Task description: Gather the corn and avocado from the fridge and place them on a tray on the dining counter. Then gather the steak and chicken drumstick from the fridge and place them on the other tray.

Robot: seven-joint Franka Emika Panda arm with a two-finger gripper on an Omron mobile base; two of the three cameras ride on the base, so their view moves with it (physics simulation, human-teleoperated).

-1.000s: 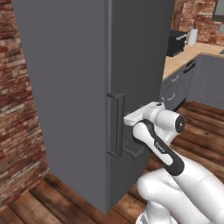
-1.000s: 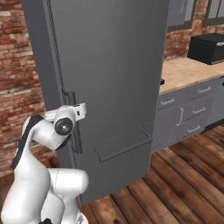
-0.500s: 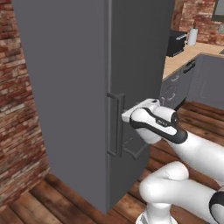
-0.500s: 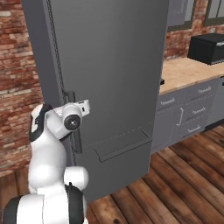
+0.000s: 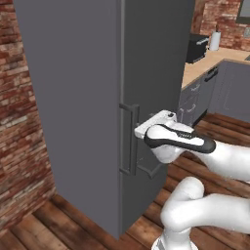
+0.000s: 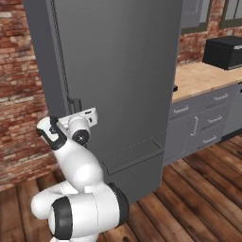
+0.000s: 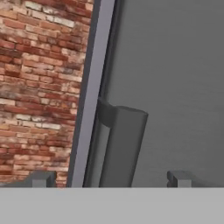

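Hand view has the tool (image 7: pixel 109 178) spread wide, one tip on each side of the fridge handle (image 7: pixel 124 144), not pinching yet. Corn and avocado are presumably behind that shut fridge door (image 5: pixel 151 73). I'd centre on the handle, squeeze, then pull straight.

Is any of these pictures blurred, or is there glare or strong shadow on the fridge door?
Left base view: the fridge door looks evenly lit, with no glare and a sharp handle. Right base view: the same flat light, only slightly darker under the door's lower ledge. Hand view: the handle, close up, looks soft at its edges; the open hand straddles it.
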